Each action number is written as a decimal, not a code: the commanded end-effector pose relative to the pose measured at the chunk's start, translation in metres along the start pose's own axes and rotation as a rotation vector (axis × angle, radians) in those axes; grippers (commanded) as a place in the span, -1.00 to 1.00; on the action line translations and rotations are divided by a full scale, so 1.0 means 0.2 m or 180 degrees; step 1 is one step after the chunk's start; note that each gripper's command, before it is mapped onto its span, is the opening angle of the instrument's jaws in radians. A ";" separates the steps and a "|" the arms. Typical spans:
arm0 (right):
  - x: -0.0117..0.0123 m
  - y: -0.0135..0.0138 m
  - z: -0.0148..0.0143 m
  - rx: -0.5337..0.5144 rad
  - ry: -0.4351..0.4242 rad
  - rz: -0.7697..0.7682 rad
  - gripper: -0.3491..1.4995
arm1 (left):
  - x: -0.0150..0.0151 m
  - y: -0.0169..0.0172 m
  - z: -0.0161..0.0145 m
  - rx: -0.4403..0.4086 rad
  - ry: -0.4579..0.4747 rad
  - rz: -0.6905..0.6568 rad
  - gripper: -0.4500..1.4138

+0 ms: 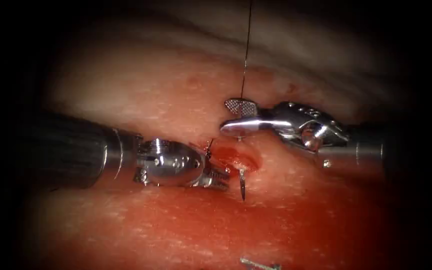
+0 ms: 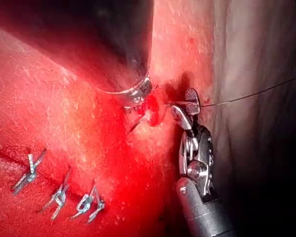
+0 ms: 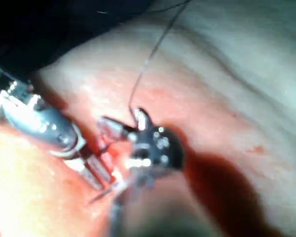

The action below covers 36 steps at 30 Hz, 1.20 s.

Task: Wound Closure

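Needle (image 1: 242, 184) tip out of tissue (image 1: 186, 90) beside left tool (image 1: 218, 178); right tool (image 1: 238, 116) jaws agape, thread (image 1: 246, 55) between

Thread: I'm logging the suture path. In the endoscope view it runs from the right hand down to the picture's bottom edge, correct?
Not quite. The endoscope view shows the thread running from the right hand up to the picture's top edge, not the bottom.

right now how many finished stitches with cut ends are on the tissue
3, in a row on the tissue: one stitch, a second, a third; more may be hidden.
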 end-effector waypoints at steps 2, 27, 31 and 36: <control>0.000 -0.003 0.003 -0.0024 -0.0103 -0.0096 0.47 | -0.001 0.002 0.004 -0.0009 -0.0001 -0.0003 -0.53; -0.020 -0.011 0.004 0.0129 -0.1394 0.1829 -1.00 | 0.001 0.002 0.002 -0.0022 0.0004 -0.0009 -0.52; -0.021 -0.016 0.002 0.0260 -0.1343 0.1863 -1.00 | 0.002 0.002 0.000 -0.0043 0.0012 0.0060 -0.48; -0.015 -0.009 -0.002 0.0327 -0.0803 0.1388 0.11 | 0.008 0.004 -0.003 -0.0030 0.0109 0.0356 -0.30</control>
